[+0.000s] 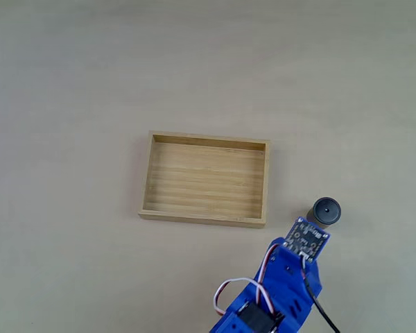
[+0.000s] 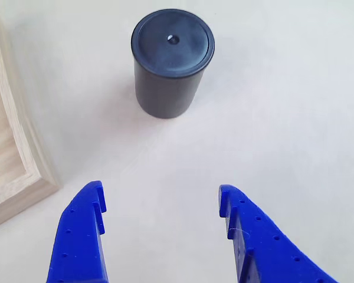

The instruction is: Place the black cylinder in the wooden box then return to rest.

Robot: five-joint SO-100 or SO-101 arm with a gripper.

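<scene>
The black cylinder (image 1: 326, 210) stands upright on the table, just right of the wooden box (image 1: 206, 218), whose floor holds nothing. In the other view the cylinder (image 2: 171, 65) is at the top centre, ahead of my blue gripper (image 2: 160, 194). The two fingers (image 2: 82, 236) are spread wide with nothing between them, a short gap short of the cylinder. A corner of the box (image 2: 15, 159) shows at the left edge. In the fixed view the blue arm (image 1: 284, 284) reaches up from the bottom edge, its wrist board just below the cylinder, and the fingers are hidden under it.
The pale tabletop (image 1: 90, 83) stretches bare around the box and cylinder. Red, white and black wires (image 1: 263, 288) loop along the arm near the bottom edge of the fixed view.
</scene>
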